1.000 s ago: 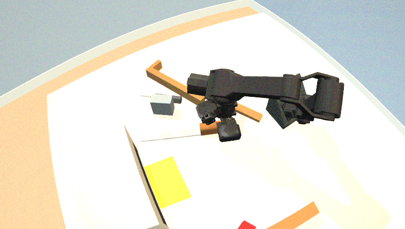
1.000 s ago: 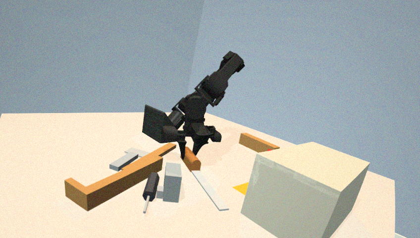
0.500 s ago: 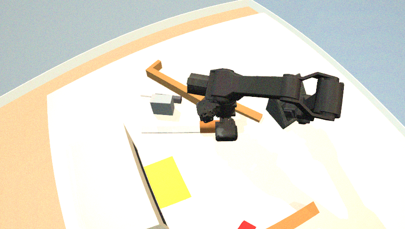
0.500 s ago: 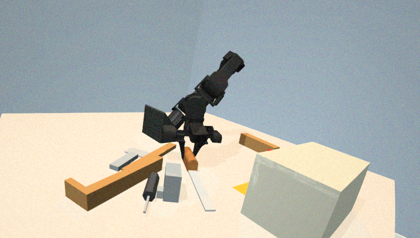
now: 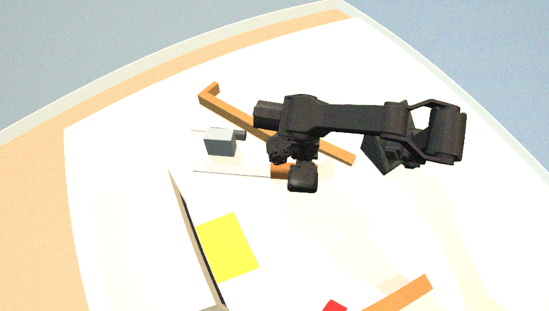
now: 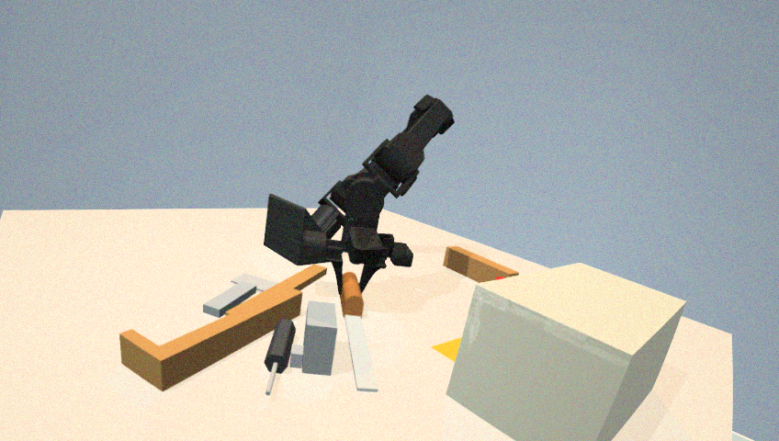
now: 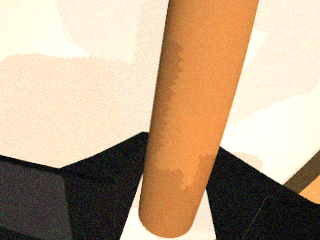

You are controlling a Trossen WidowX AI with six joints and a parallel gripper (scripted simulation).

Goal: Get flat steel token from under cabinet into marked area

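From the top, the gripper (image 5: 289, 166) is clamped on the orange handle (image 5: 280, 170) of a flat-bladed tool (image 5: 231, 172), between the L-shaped orange bar (image 5: 246, 119) and the yellow marked area (image 5: 225, 246). In the exterior view, the blade (image 6: 359, 349) points toward the near edge, left of the cabinet (image 6: 557, 349). The wrist view shows the handle (image 7: 200, 94) between dark fingers. The token is not visible.

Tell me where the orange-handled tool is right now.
In the exterior view, the orange-handled tool is gripped at its handle by the gripper, its flat pale blade stretching toward the camera between the grey block and the cabinet.
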